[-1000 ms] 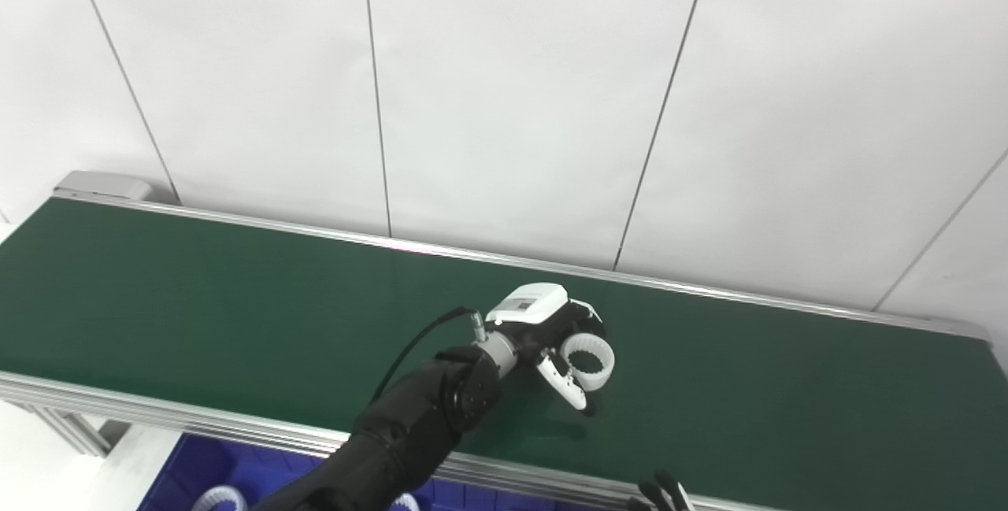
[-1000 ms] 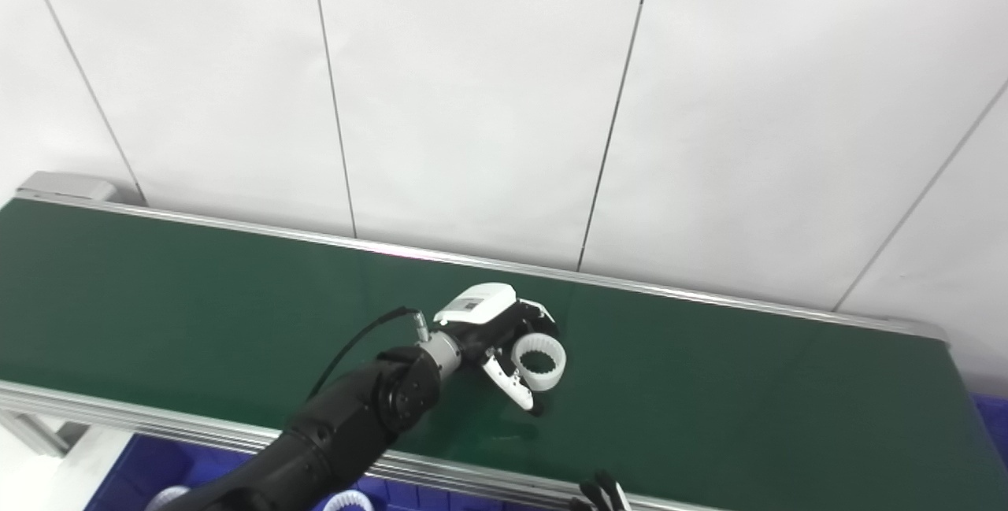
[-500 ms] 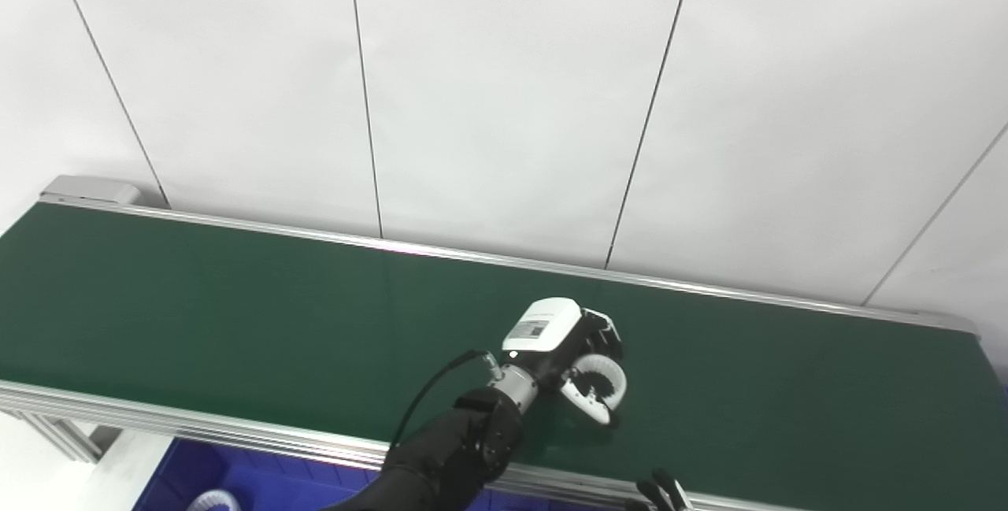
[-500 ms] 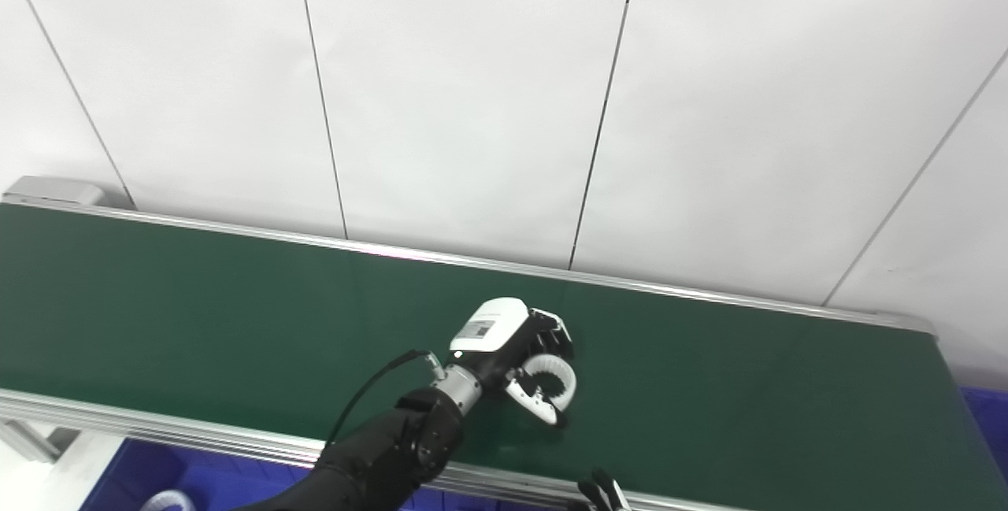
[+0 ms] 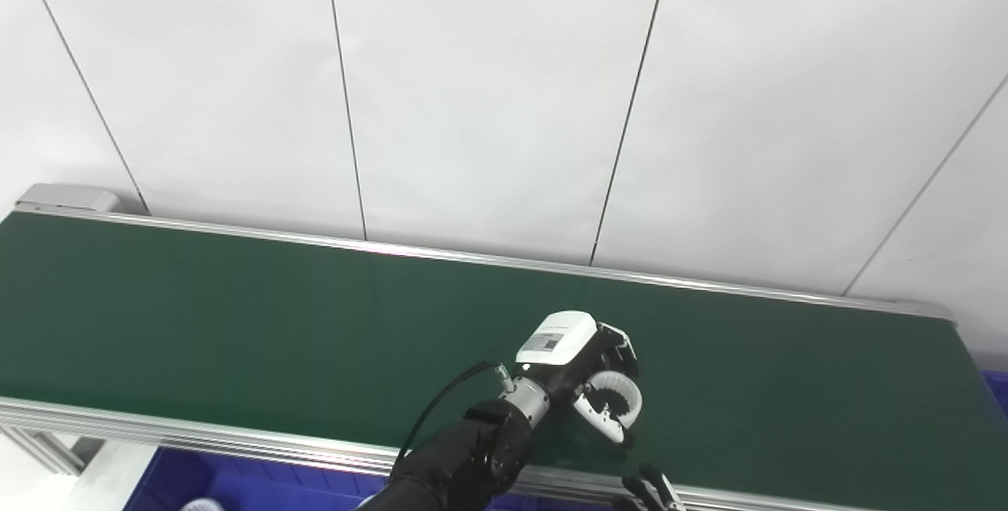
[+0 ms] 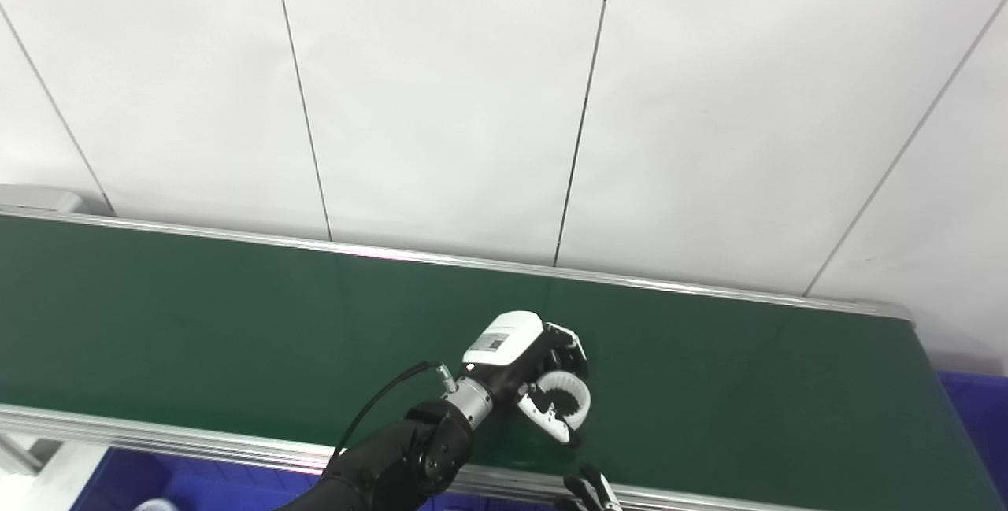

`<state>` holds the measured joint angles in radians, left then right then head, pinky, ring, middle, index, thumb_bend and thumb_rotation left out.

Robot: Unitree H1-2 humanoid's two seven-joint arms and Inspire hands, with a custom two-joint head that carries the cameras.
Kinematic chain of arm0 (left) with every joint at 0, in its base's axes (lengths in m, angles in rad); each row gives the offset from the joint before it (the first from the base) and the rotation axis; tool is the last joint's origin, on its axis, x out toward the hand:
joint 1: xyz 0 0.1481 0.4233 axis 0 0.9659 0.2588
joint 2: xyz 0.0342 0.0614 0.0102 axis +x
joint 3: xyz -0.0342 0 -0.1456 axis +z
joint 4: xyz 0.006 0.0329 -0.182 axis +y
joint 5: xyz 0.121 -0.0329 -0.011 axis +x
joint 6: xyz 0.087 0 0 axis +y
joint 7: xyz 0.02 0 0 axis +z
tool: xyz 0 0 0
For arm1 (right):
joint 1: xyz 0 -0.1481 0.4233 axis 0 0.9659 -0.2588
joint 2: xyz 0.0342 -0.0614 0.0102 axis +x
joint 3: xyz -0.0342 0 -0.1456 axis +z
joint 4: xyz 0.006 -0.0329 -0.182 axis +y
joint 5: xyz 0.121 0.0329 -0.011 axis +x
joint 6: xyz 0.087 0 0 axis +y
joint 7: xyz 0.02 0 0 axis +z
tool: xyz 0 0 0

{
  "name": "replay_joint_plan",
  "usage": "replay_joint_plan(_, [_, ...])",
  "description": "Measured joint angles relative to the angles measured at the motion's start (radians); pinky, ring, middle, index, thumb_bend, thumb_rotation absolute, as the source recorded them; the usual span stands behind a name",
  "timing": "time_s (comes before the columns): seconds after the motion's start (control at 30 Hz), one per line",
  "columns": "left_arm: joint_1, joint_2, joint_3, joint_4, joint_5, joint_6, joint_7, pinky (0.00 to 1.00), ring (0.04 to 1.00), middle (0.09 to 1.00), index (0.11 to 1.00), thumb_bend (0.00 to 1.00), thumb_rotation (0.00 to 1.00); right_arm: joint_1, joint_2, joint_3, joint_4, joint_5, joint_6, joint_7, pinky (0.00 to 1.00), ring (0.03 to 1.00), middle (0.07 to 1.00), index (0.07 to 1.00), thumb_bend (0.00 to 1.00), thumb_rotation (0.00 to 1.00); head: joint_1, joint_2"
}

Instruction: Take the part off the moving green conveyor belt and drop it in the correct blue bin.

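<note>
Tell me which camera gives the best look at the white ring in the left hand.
The left eye view: the white ring shows larger there, its toothed inner rim visible between the left hand's fingers. The right eye view shows the same ring, slightly smaller, similarly covered by fingers.

— What does the left hand have?
— A white toothed ring, fingers and thumb closed round it, over the green belt.
— The right hand?
— Only dark fingertips at the bottom edge. Blue bin far right.
</note>
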<state>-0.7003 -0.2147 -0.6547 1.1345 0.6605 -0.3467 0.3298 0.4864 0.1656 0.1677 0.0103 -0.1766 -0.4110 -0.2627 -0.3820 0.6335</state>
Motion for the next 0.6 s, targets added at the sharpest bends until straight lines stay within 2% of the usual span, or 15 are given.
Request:
replay_joint_plan(0.13, [0.004, 0.04, -0.012, -0.1, 0.01, 0.02, -0.082, 0.34, 0.384, 0.412, 0.515, 0.52, 0.0, 0.0, 0.0, 0.0, 0.0, 0.001, 0.007, 0.002, 0.75, 0.746, 0.804, 0.872, 0.76, 0.79, 0.011, 0.002])
replay_joint_plan(0.27, [0.012, 0.096, -0.006, -0.195, 0.022, 0.055, -0.138, 0.37, 0.394, 0.415, 0.516, 0.52, 0.0, 0.0, 0.0, 0.0, 0.0, 0.002, 0.014, 0.003, 0.75, 0.74, 0.8, 0.876, 0.76, 0.8, 0.018, 0.005])
replay_joint_plan(0.3, [0.012, 0.106, 0.0, -0.214, 0.023, 0.063, -0.146, 0.33, 0.369, 0.408, 0.516, 0.52, 0.0, 0.0, 0.0, 0.0, 0.0, 0.002, 0.015, 0.003, 0.74, 0.742, 0.803, 0.878, 0.76, 0.8, 0.018, 0.005])
replay_joint_plan(0.33, [0.017, 0.123, 0.007, -0.257, 0.025, 0.078, -0.16, 0.31, 0.356, 0.405, 0.516, 0.52, 0.0, 0.0, 0.0, 0.0, 0.0, 0.002, 0.015, 0.004, 0.73, 0.743, 0.804, 0.88, 0.75, 0.81, 0.037, 0.015])
replay_joint_plan(0.47, [0.012, 0.182, 0.038, -0.43, 0.033, 0.097, -0.206, 0.36, 0.395, 0.428, 0.517, 0.52, 0.0, 0.001, 0.0, 0.001, -0.002, 0.012, 0.016, 0.009, 0.71, 0.744, 0.806, 0.887, 0.71, 0.81, 0.069, 0.031])
replay_joint_plan(0.6, [0.017, 0.238, 0.085, -0.615, 0.031, 0.131, -0.276, 0.35, 0.38, 0.418, 0.518, 0.52, 0.0, 0.01, -0.002, 0.004, -0.017, 0.039, 0.018, 0.013, 0.73, 0.751, 0.81, 0.896, 0.7, 0.82, 0.112, 0.043])
